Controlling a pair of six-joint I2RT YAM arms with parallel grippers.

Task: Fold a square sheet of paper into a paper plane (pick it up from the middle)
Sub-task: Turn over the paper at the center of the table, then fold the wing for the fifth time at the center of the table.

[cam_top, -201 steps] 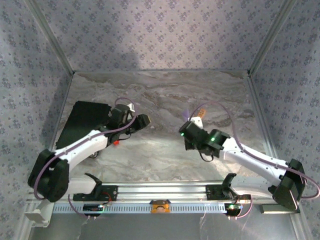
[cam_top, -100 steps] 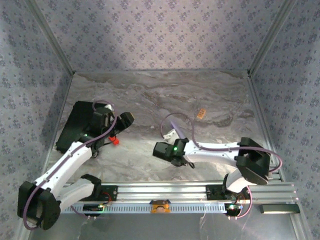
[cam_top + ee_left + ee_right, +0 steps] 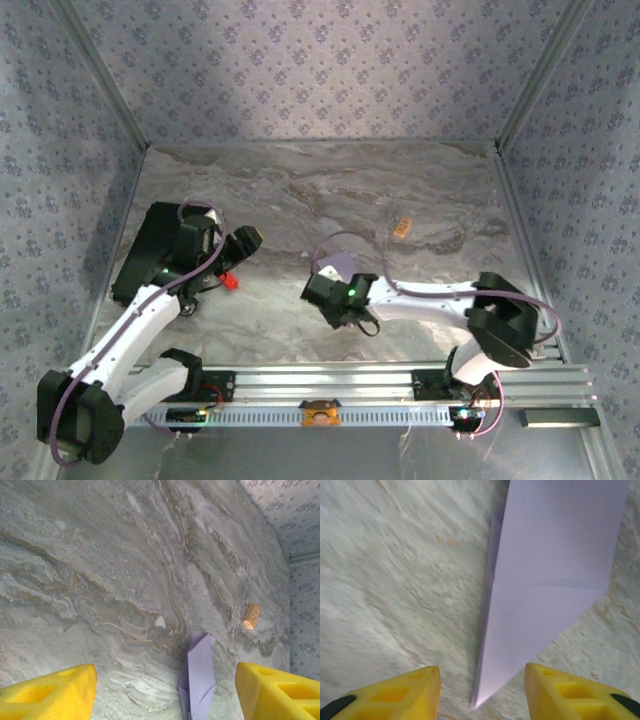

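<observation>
The paper plane (image 3: 335, 268), a slim pale lavender dart, lies on the marble table near the middle. In the right wrist view the paper plane (image 3: 545, 580) points its tip toward me, between the open yellow fingers of my right gripper (image 3: 481, 696), which touch nothing. My right gripper (image 3: 325, 284) sits just in front of it. My left gripper (image 3: 249, 239) hovers to the left, open and holding nothing. Ahead of the left gripper (image 3: 165, 692) lies the plane (image 3: 200, 677). A flat square sheet is out of view.
A black rectangular pad (image 3: 158, 245) lies at the left under the left arm. A small red object (image 3: 232, 282) sits beside it. A small tan block (image 3: 402, 228) rests at the back right, and the same tan block (image 3: 251, 616) lies beyond the plane.
My right arm swung from the back right to the table's middle and came lower, the plane moving with it. The left gripper drew back leftward toward the black pad.
</observation>
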